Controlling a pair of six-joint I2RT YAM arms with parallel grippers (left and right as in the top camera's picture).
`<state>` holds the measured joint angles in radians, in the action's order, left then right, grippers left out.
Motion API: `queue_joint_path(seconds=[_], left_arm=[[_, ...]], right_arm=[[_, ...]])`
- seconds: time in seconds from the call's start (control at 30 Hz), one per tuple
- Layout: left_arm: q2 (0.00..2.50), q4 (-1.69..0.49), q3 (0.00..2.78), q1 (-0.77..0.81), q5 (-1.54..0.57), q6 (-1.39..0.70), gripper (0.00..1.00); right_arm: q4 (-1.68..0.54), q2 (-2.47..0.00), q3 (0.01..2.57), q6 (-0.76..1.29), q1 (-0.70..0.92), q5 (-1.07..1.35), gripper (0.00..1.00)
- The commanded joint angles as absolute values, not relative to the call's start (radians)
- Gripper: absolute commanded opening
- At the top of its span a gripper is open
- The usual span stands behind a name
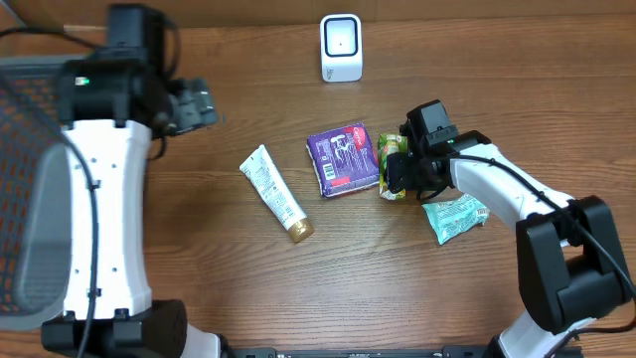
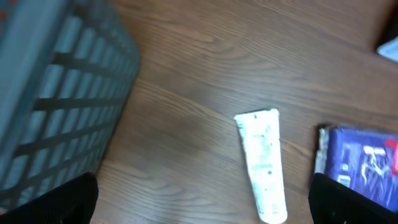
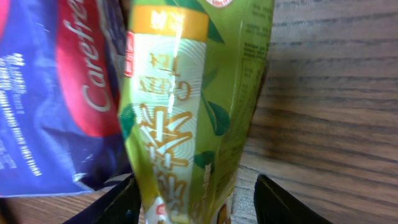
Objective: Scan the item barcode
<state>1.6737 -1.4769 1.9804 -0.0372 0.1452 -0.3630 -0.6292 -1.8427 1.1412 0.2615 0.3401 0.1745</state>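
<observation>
Two pincers: left pincer [image 1: 199,104] spread wide over bench [image 1: 199,268]; right pincer [image 3: 202,202] apart, straddling green packet [image 3: 186,93] beside purple pack [image 3: 56,93].

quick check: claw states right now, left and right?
Left claw: open, holding nothing.
Right claw: around the green packet; whether it grips cannot be told.
</observation>
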Motion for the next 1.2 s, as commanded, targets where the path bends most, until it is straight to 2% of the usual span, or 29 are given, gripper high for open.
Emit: queue_joint_path(seconds=[0.0,0.13,0.47,0.63,0.73,0.87,1.0,1.17], left_arm=[[1.674,-1.481,1.972,-0.082,0.082,-0.279,1.00],[1.674,-1.483,1.972,-0.087,0.092,-0.188,1.00],[1.674,-1.484,1.972,-0.086,0.107,-0.187,1.00],[1.674,-1.484,1.972,-0.085,0.107,-0.187,0.99],[1.674,-1.484,1.972,-0.085,0.107,-0.187,1.00],[1.674,-1.484,1.972,-0.085,0.107,-0.187,1.00],[1.674,-1.484,1.972,-0.085,0.107,-0.187,1.00],[1.674,-1.484,1.972,-0.085,0.107,-0.187,0.99]], right_arm=[[-0.629,-1.860,1.139,0.266,0.338,0.186,0.55],[-0.629,-1.861,1.138,0.292,0.342,0.240,0.54],[-0.640,-1.901,1.139,0.335,0.342,0.224,0.52],[-0.629,-1.901,1.139,0.368,0.343,0.214,0.44],[-0.625,-1.901,1.139,0.372,0.343,0.224,0.29],[-0.624,-1.900,1.148,0.368,0.340,0.290,0.20],[-0.652,-1.897,1.178,0.295,0.323,0.411,0.06],[-0.752,-1.847,1.240,0.176,0.258,0.538,0.04]])
